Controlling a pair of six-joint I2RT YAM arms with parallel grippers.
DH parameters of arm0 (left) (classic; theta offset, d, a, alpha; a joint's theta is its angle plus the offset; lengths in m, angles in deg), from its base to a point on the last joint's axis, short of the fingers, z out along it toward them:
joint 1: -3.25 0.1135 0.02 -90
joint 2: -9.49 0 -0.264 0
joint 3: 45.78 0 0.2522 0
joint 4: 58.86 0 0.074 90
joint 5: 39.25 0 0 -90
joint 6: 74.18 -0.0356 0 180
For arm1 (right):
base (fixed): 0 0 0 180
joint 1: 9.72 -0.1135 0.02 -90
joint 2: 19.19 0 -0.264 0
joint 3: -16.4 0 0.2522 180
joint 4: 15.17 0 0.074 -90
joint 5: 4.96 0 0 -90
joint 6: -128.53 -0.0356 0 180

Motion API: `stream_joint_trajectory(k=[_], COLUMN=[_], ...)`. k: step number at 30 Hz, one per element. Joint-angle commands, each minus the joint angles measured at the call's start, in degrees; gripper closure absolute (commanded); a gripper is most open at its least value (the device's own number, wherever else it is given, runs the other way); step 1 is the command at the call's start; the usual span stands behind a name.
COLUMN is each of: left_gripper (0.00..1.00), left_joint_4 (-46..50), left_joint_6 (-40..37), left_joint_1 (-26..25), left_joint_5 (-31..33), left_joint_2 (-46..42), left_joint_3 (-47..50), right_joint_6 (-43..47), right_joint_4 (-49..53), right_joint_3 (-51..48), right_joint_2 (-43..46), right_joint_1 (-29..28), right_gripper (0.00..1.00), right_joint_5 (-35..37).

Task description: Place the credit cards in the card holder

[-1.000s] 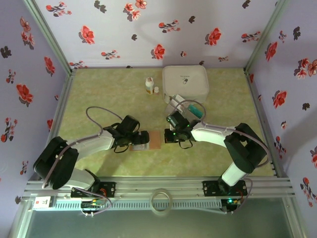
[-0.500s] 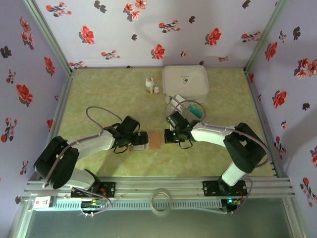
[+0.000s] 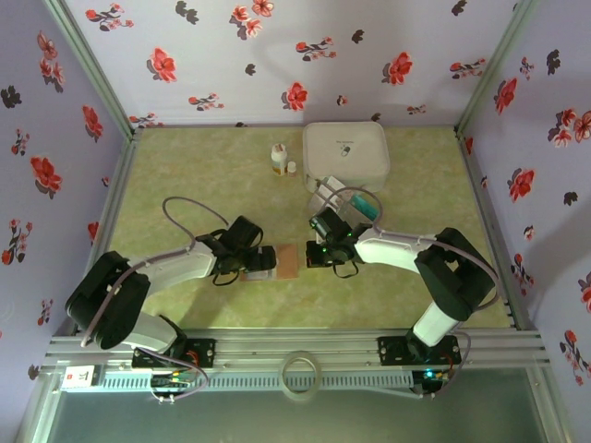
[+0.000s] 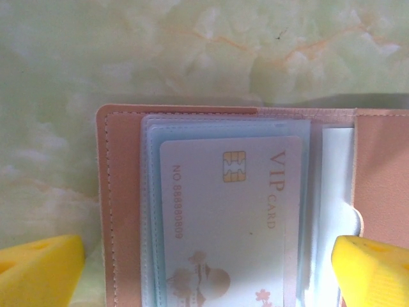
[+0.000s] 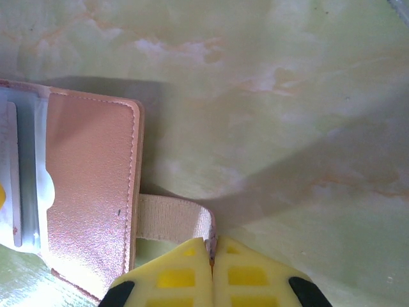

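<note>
Nearest you, the card holder (image 3: 289, 261) lies opened flat on the surface (image 3: 203, 175), between the two hands. Your left hand (image 3: 262, 261) hangs over its left half with the fingers spread wide, gripping nothing. Your right hand (image 5: 213, 256) has its fingers pressed together. They seem to nip the end of the elastic strap (image 5: 171, 217), which runs taut from the holder's right flap. That contact sits at the very bottom of the wrist view, so treat it as likely rather than certain.

The holder looks light and soft, so it will probably slide or fold if you push a card at it unpinned. Its clear sleeves (image 4: 151, 211) are thin and floppy, so their mouths may need lifting. One white VIP card (image 4: 230, 217) sits in the top sleeve. You cannot tell whether the sleeves beneath hold anything.

Farther out, white and teal items (image 3: 332, 196) lie in a clear plastic container, just in front of the white box (image 3: 346, 152). The credit cards should be stiff, thin and slick. Take one by a raised edge, not flat off the surface. The box's contents are hidden. Two small bottles (image 3: 278, 159) stand to its left.
</note>
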Motion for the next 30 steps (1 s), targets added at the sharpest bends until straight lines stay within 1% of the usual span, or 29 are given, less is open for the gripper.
stream_joint_trajectory(k=[1,17,21,25,30], left_gripper=[0.00,0.00,0.00,0.00,0.00], left_joint_4=[-0.7,1.5,-0.1,-3.2,-7.5], left_joint_6=[-1.3,-1.1,-0.3,1.6,4.1], left_joint_1=[-1.0,-1.0,-1.2,-1.6,-4.1], left_joint_5=[-1.6,-1.4,-3.0,-5.2,-5.9], left_joint_2=[0.8,-8.6,-10.8,-11.0,-7.9], left_joint_3=[-1.4,-2.7,-3.3,-3.9,-5.2], right_joint_6=[-0.6,-0.4,-0.3,-0.3,-0.4], right_joint_4=[0.3,0.3,0.3,0.3,0.2], right_joint_3=[1.3,3.2,3.7,3.8,4.0], right_joint_2=[-1.0,-3.1,-3.3,-3.5,-3.3], right_joint_1=[-0.4,-0.8,-0.9,-0.8,-0.9], right_gripper=[1.00,1.00,1.00,1.00,1.00], right_joint_5=[0.2,-0.1,-0.2,-0.2,-0.2])
